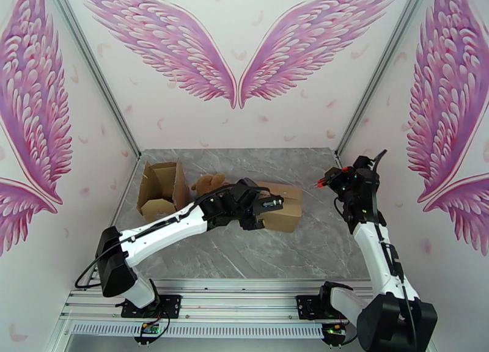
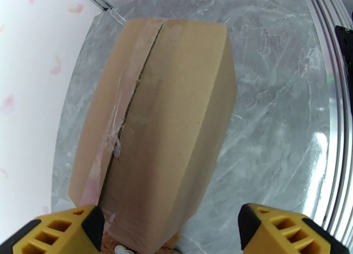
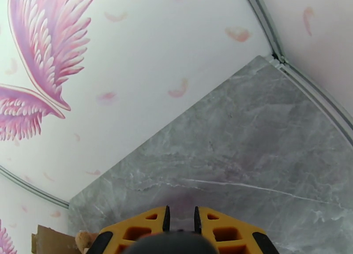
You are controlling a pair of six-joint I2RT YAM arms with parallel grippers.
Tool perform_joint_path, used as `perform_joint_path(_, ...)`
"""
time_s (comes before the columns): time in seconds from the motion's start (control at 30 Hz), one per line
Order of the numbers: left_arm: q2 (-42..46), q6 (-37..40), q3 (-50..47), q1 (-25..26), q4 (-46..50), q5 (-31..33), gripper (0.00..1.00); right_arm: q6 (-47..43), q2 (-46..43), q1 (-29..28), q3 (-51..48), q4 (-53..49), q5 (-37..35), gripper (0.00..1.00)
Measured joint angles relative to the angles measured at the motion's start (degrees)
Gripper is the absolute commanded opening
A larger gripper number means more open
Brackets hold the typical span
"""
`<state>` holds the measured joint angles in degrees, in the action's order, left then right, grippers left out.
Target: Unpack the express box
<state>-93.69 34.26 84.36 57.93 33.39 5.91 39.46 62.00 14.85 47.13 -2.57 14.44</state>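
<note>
Brown cardboard express box (image 2: 176, 109), seam slit, sits closed; my left end effector (image 2: 170, 233) hovers spread over it, right end effector (image 3: 181, 222) closed around a red and black cutter; next I pry flaps.

1. Your express box (image 2: 176, 118) is matt brown cardboard, with a strip of glossy clear tape (image 2: 115, 136), wrinkled, along its seam.
2. The tabletop (image 2: 282, 118) looks like polished grey marble, smooth and reflective.
3. The fingers (image 2: 282, 233) of your left end effector (image 2: 171, 230) are matt yellow plastic.
4. The bear (image 1: 208, 183) is fuzzy brown plush.
</note>
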Motion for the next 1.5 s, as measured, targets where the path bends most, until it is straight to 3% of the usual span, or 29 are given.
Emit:
perform_joint_path(0.4, -5.11, 7.69, -0.96, 0.70, -6.43, 2.43, 0.87, 11.61, -0.42, 1.31, -13.70, 16.50, 8.57, 0.00)
perform_joint_path(1.17, -7.08, 7.93, -1.25, 0.70, -8.70, 2.97, 0.87, 14.38, 0.87, 1.36, -14.93, 25.88, 9.20, 0.00)
perform_joint_path(1.5, -7.52, 8.09, -1.25, 0.33, -10.91, 4.09, 0.87, 19.74, 3.48, 1.55, -18.10, 31.63, 10.60, 0.00)
